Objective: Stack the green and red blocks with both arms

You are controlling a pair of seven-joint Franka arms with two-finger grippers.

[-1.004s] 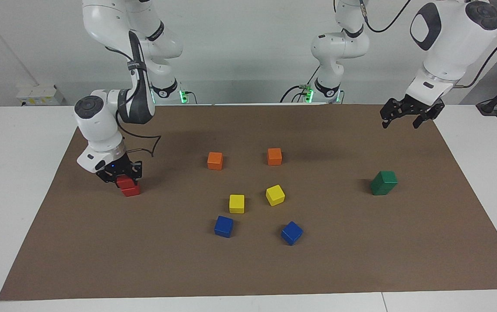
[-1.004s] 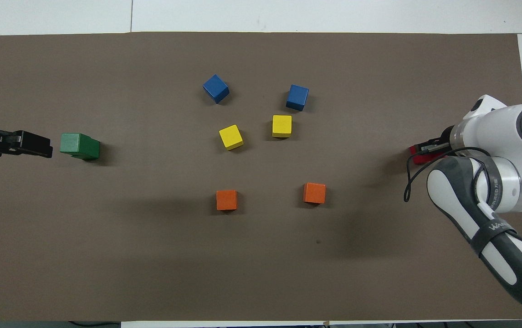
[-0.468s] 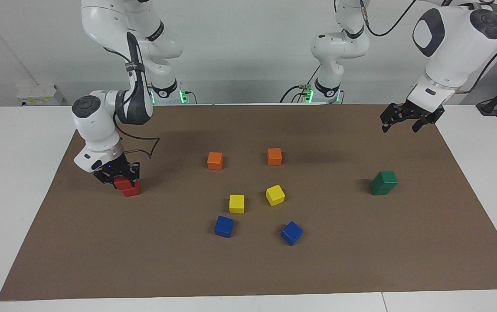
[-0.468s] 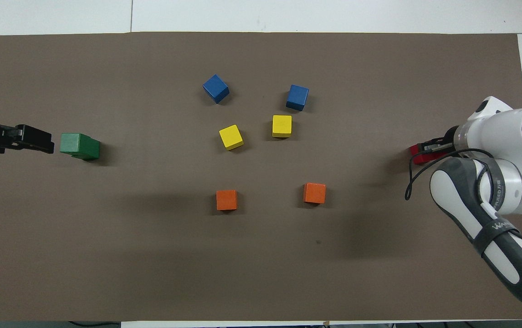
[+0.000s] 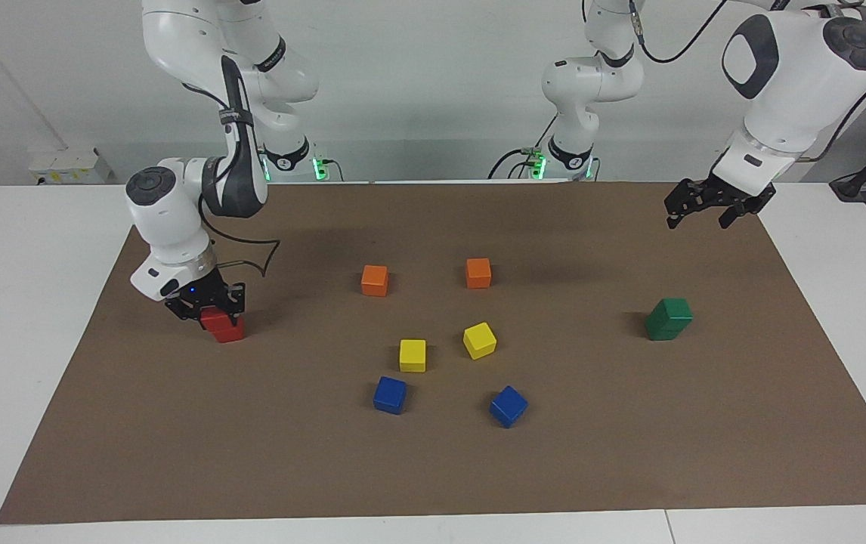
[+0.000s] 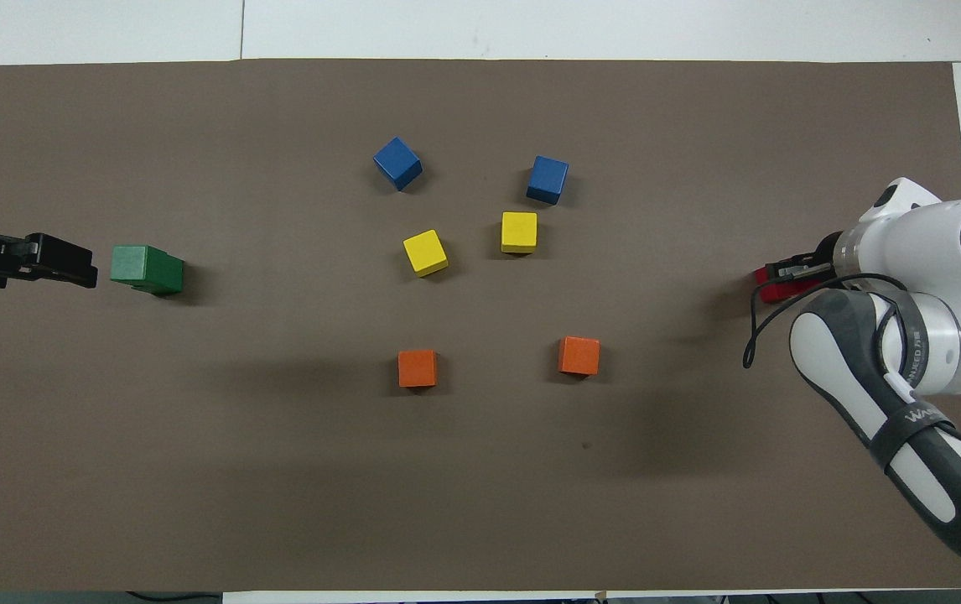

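The right claw (image 5: 206,310) has barely shifted, clamped on the upper red block (image 5: 214,318); square it over the lower red block (image 5: 229,330) before releasing, while the left claw (image 5: 712,204) waits open.

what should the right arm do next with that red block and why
Probably open and lift away. The right end effector is shut on the upper red block, which already seems to sit on the lower red block. The left end effector waits open above the mat, the green blocks already stacked.

Right pincer (image 5: 210,308) held upper red block (image 5: 215,318) almost still, left pincer (image 5: 711,208) barely moved
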